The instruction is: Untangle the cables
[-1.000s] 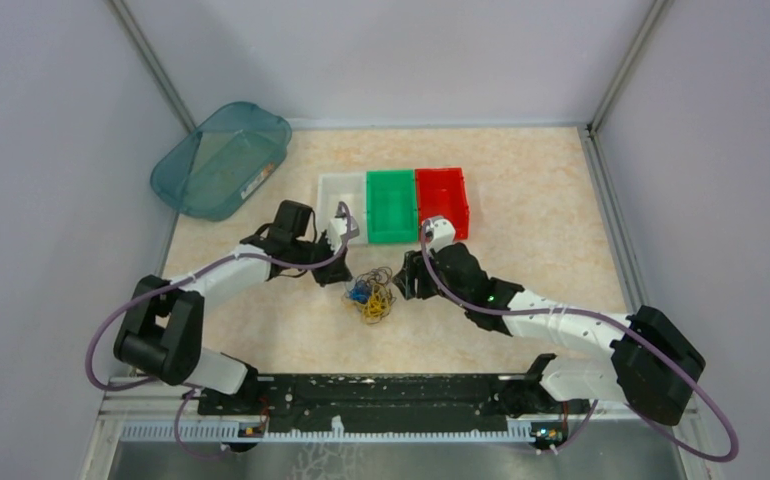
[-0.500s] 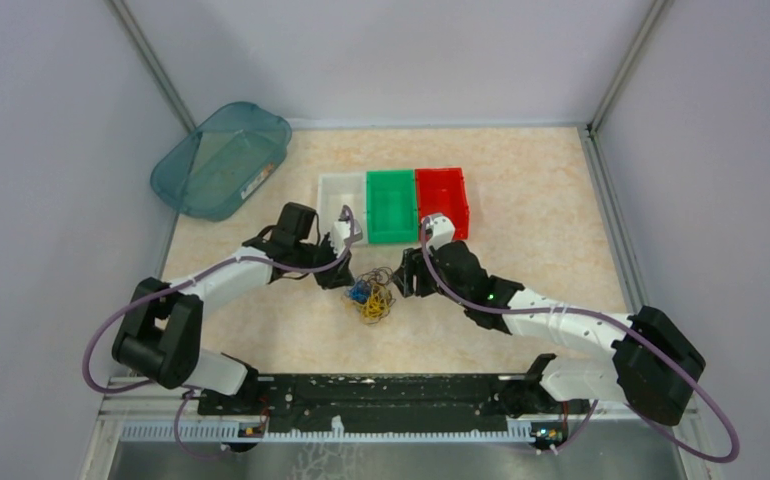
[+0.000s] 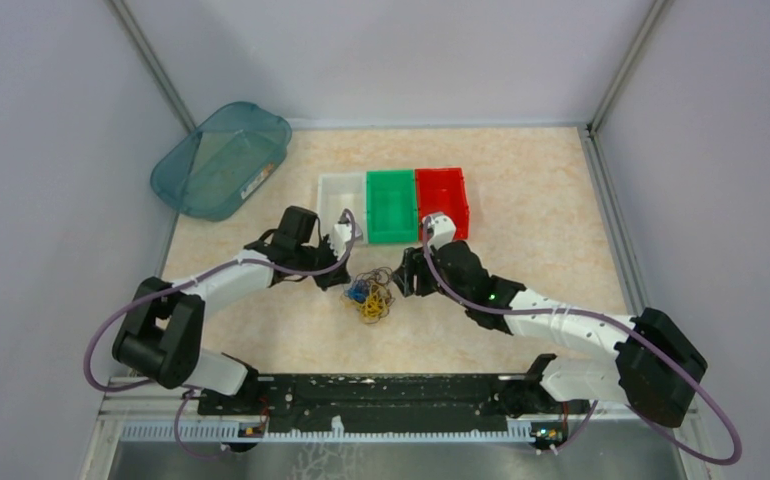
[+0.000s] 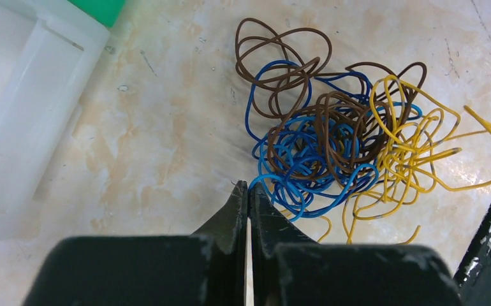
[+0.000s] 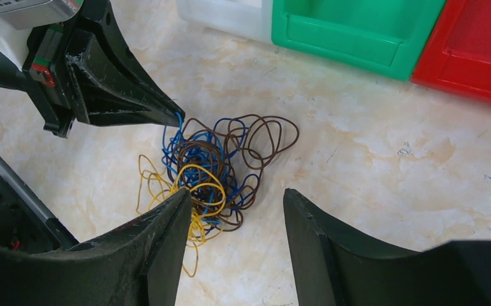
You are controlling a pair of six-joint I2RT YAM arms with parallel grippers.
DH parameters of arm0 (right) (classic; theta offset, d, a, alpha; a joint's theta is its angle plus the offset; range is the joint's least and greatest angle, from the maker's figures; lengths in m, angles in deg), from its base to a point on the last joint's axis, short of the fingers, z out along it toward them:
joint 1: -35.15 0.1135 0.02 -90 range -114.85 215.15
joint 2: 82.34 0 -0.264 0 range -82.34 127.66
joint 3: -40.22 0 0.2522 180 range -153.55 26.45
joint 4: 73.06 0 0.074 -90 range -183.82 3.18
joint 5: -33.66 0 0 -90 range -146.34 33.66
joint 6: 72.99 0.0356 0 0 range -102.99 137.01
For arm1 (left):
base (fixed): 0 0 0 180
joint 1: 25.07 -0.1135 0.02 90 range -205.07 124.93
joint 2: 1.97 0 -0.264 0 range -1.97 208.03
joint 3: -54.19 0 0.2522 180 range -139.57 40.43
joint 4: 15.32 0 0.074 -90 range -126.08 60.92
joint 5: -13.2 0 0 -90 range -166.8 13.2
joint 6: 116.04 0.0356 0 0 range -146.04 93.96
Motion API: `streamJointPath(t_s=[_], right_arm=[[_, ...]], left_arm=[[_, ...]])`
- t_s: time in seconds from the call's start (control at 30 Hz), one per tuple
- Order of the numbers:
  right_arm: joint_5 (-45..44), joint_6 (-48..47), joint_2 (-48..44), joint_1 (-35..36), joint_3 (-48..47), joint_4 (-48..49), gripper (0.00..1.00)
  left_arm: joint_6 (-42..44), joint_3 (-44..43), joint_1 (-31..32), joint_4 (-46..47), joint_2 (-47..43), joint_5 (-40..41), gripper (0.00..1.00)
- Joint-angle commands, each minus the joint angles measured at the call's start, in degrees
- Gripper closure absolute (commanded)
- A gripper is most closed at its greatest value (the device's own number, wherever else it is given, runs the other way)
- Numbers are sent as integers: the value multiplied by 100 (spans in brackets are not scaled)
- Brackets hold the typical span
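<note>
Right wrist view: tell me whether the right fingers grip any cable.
No, the right fingers stand wide apart, clamping nothing; the cables lie on the table.

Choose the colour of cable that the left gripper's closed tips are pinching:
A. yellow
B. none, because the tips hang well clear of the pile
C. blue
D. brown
C: in the right wrist view, a strand of the blue cable rises from the tangle straight into the closed tips of the left gripper.
</note>
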Motion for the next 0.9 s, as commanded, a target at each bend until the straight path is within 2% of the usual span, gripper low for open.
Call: streamJointPath(t_s=[0.0,0.13,0.37,0.6,0.87], right_arm=[[-25,-23,-169,88,-382,214,44],[42,-75,-168,88,-436,342,43],[294,-235,-51,172,-682,886,34],[344,-565,116,536,-726,1362,27],[-189,-729,270,698,-752,1596,27]], left_arm=[[-95,-106,83,136,-340,258,100],[-70,-489,183,-517,-821,2,100],[-219,-1189,333,-1332,-1338,-443,100],[-695,-1613,361,-1717,-1517,-763,100],[-1009,-2015,402,-1990,-1713,-988,100]])
